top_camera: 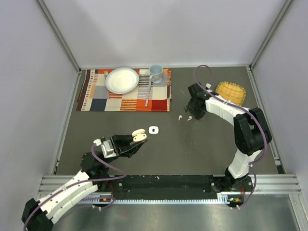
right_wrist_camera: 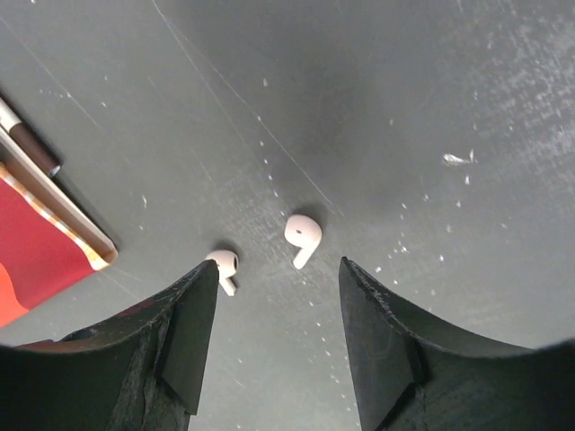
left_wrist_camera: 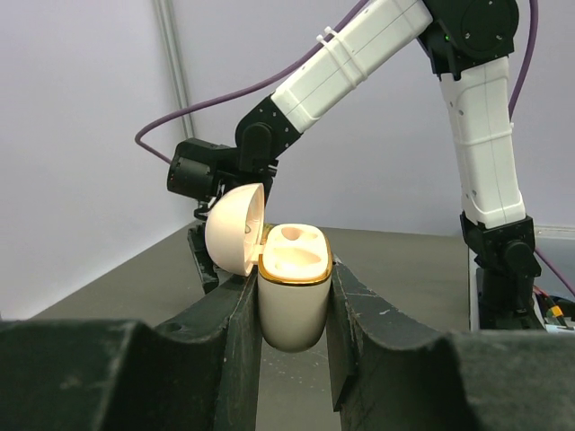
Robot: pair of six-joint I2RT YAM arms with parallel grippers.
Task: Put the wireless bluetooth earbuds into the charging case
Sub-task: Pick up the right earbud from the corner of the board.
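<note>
In the top view, the charging case (top_camera: 139, 134) is seen clamped in the left gripper (top_camera: 137, 140) with its lid swung open, near a small white case (top_camera: 153, 130) lying on the table (top_camera: 192, 154). The right gripper (top_camera: 193, 115) is lowered over two earbuds (top_camera: 179, 117), well apart from the held case (only two buds can be made out).

In the left wrist view, the case is gripped upright by its sides. Its gold-rimmed wells face up and appear empty.

In the right wrist view, the jaws stand apart with nothing between them. One earbud (right_wrist_camera: 303, 235) lies on the table between the fingertips' lines, slightly ahead. The other bud (right_wrist_camera: 223, 265) lies just beside the left finger (right_wrist_camera: 190, 332).

Trouble is likely if the jaws are closed as placed. The nearer bud could be nudged aside or pinched along with the target. A bud this small and smooth could also twist or be squeezed out, so its stem might be presented wrongly to the well. The side-held case could be tilted by any push.
</note>
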